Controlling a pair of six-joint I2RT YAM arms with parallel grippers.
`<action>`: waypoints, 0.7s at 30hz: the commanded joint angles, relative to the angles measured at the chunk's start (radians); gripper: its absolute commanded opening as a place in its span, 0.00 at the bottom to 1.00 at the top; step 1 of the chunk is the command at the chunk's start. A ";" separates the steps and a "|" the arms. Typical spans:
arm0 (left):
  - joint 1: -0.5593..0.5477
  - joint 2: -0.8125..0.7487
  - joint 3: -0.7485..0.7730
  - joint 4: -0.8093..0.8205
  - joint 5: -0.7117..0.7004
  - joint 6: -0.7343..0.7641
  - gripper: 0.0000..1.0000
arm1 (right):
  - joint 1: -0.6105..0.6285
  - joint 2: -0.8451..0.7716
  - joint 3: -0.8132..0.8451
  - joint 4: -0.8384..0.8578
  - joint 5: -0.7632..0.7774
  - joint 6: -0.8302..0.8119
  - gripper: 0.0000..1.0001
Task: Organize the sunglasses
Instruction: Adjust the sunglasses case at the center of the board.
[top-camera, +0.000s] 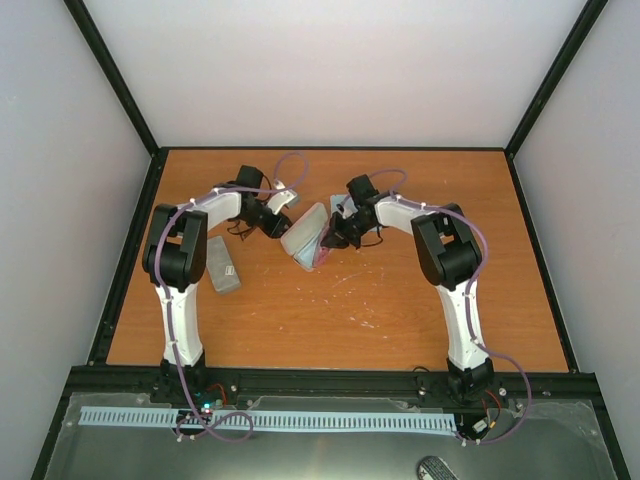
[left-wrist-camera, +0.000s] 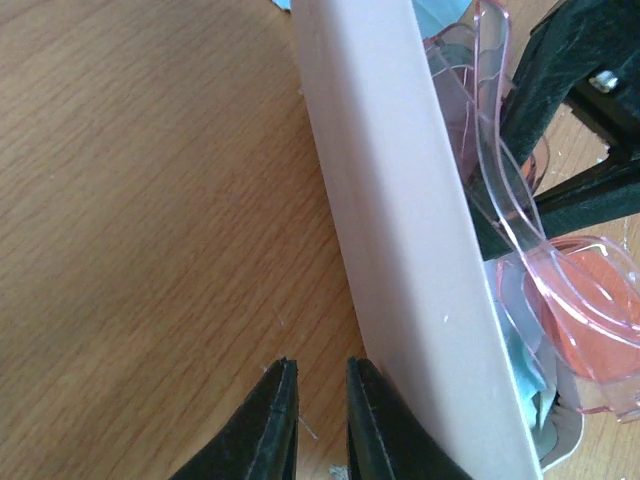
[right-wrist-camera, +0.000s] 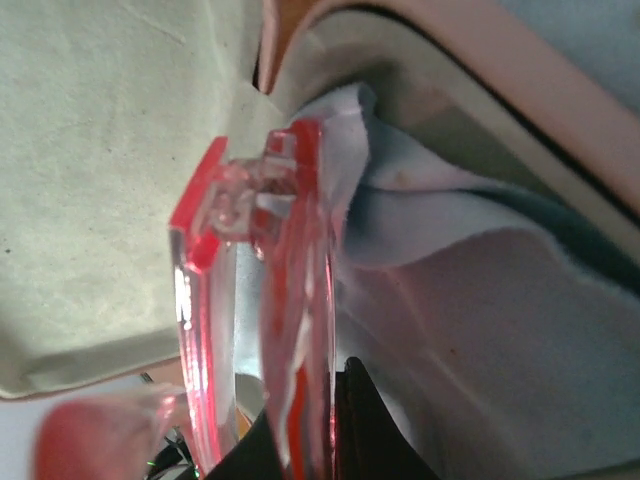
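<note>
Red-orange sunglasses (right-wrist-camera: 290, 330) sit at the open pink case (top-camera: 306, 236) mid-table, frame pinched in the right gripper (top-camera: 337, 238), whose fingers are closed on it. A blue cloth (right-wrist-camera: 480, 330) lies inside the case, right against the glasses. Left gripper (left-wrist-camera: 320, 415) is just left of the case's outer wall, fingers nearly together, holding nothing. Grey case (top-camera: 222, 263) lies well left of the pink case.

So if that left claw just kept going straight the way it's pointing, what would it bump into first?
Probably the open pink case. In the left wrist view the left gripper has its fingers nearly together, alongside the case's long wall, pointing along it. It might only graze that wall and slide over bare table; depth is unclear.
</note>
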 joint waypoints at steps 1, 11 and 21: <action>-0.003 -0.049 -0.017 0.035 0.030 -0.007 0.15 | 0.025 -0.005 -0.057 0.165 -0.020 0.128 0.03; -0.004 -0.060 -0.032 0.049 0.043 -0.015 0.15 | 0.040 -0.032 -0.170 0.419 0.037 0.314 0.03; -0.004 -0.062 -0.033 0.058 0.045 -0.021 0.15 | 0.047 -0.055 -0.135 0.319 0.114 0.253 0.23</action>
